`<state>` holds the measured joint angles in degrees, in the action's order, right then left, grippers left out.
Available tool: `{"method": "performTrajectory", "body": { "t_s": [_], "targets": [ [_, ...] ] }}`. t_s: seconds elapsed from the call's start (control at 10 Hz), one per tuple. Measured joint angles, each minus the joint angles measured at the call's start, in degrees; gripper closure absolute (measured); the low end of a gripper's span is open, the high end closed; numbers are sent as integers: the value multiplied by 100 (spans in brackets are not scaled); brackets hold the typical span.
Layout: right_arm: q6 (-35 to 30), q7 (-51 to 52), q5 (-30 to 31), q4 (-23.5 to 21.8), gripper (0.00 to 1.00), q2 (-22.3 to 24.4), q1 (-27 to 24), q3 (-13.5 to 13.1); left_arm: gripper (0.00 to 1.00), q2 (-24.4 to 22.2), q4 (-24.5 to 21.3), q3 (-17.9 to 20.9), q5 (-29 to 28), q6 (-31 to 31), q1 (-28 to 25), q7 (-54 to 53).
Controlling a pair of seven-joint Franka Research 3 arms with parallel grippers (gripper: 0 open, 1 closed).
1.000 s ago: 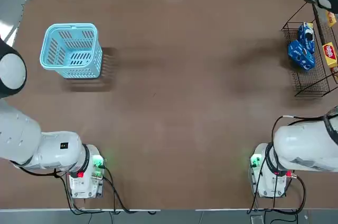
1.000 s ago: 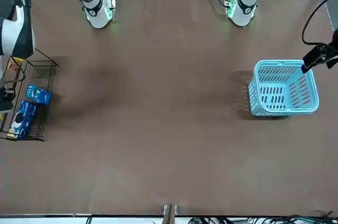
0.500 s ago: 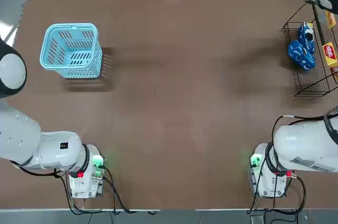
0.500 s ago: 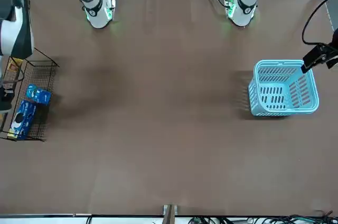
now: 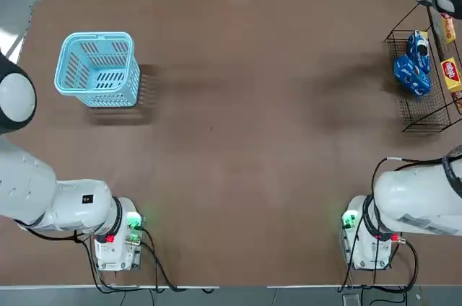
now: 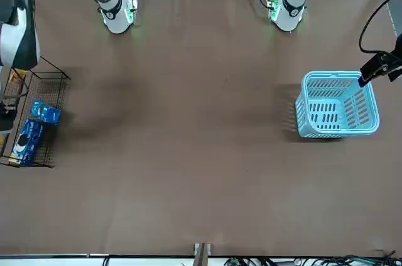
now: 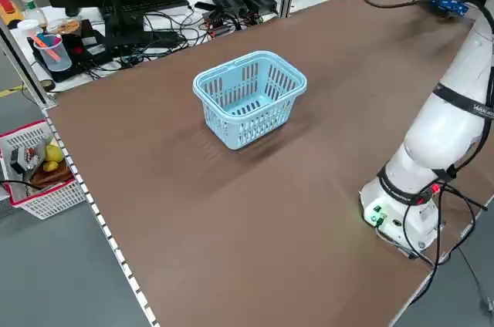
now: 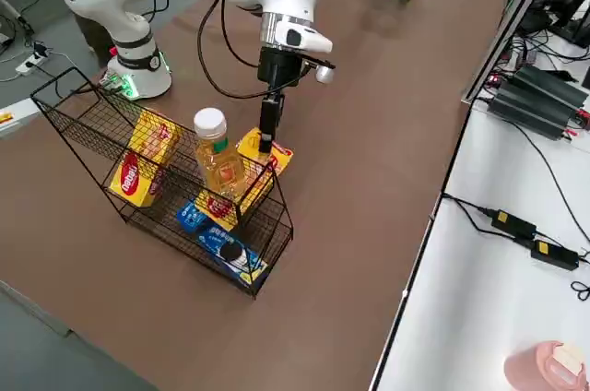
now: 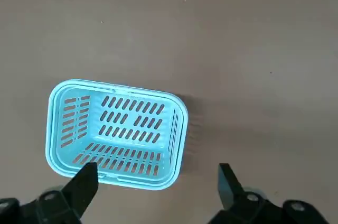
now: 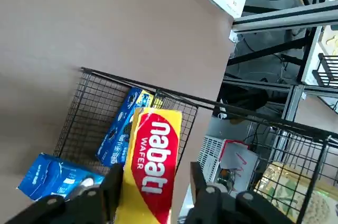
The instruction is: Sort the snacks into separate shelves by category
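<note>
Right gripper (image 10: pixel 153 182) opening around yellow wafer box (image 10: pixel 150 166) above wire rack (image 10: pixel 84 108); box looks light, stiff, glossy, best gripped across narrow sides. Left gripper (image 9: pixel 156 179) spread apart, hovering over blue basket (image 9: pixel 117 129).

A brown bench (image 5: pixel 238 104) carries a light blue basket (image 5: pixel 98 68) at upper left of the top view and a wire rack (image 5: pixel 426 82) at its right edge.

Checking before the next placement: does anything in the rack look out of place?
Yes: a bottle of amber liquid stands upright in the rack, on the tier holding the yellow boxes; it fits neither snack category.
</note>
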<state>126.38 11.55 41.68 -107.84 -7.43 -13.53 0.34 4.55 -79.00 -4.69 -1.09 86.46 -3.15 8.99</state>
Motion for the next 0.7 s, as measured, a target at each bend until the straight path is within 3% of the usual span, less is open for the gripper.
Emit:
{"method": "performTrajectory", "body": {
  "t_s": [0.1,0.5,0.7],
  "targets": [
    [0,0,0,0,27,0,0,0,0,0,0,0,0,0,0,0],
    [0,-1,-37,1,10,2,-58,-1,0,0,0,0,0,0,2,0],
    [0,-12,-340,1,7,1,-61,10,0,0,0,1,0,0,-8,0]
  ]
}}
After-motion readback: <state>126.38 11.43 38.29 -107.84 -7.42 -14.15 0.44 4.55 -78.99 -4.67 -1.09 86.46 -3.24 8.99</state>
